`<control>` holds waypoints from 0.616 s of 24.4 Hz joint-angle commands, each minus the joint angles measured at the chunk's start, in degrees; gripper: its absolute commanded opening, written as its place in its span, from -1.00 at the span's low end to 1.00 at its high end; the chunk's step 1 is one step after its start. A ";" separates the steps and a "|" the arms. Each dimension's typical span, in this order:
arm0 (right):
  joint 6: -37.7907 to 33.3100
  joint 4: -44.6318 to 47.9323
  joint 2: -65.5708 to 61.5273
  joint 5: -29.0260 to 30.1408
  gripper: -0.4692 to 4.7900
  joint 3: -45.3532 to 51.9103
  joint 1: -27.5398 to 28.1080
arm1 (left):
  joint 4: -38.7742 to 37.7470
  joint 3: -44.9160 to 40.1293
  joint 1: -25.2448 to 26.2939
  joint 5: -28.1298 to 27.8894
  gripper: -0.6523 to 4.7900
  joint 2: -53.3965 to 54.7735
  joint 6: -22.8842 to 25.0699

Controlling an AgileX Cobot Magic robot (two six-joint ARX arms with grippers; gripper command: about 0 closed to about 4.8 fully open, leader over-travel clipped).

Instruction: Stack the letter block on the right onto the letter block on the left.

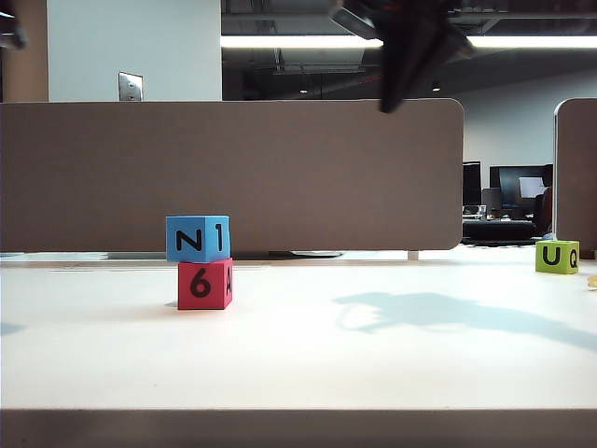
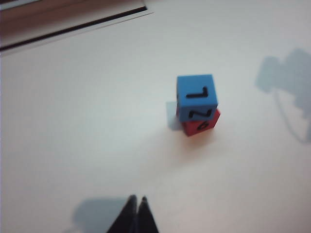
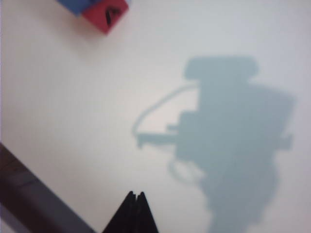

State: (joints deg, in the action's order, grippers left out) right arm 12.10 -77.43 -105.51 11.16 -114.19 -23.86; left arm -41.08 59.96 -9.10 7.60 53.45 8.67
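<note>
Reading the stack first: the blue block [image 1: 198, 238] sits squarely on the red block [image 1: 204, 284] left of the counter's [image 1: 298, 364] centre. I see both end effectors, left [image 2: 137, 198] and right [image 3: 136, 194], pressed together, empty, raised well clear of it.

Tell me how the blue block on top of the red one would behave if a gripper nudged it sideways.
The blue block is a flat-faced cube, so it would probably slide, not roll. It sits slightly offset on the red block, so a firm push may tip it off. It looks like foam, likely light. Left gripper and right gripper are shut, clear of it.
</note>
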 commanded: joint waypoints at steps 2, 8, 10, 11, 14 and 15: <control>-2.10 6.58 9.29 0.50 -0.84 7.76 2.97 | 0.35 -7.13 0.11 -2.45 -0.78 -9.16 -2.34; -3.96 13.94 23.26 0.28 -0.84 18.45 5.66 | -0.35 -13.92 0.11 1.60 -0.78 -18.10 -1.75; -3.96 16.20 28.48 0.00 -0.84 22.99 6.21 | -0.50 -16.41 0.11 1.88 -0.78 -20.15 -1.81; -3.93 17.62 30.91 -0.72 -0.84 25.24 6.21 | -0.50 -17.73 0.11 1.88 -0.78 -20.98 -1.81; -3.15 23.74 39.30 -4.26 -0.79 33.07 6.21 | 0.66 -22.05 0.11 2.73 -0.78 -23.17 -1.84; -2.82 26.64 42.71 -5.79 -0.69 36.30 6.21 | 1.75 -23.67 0.11 4.00 -0.78 -23.89 -1.90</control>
State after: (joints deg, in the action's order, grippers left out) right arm 8.64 -56.42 -66.48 8.01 -81.03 -17.63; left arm -41.39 37.80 -9.08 9.56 30.28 6.68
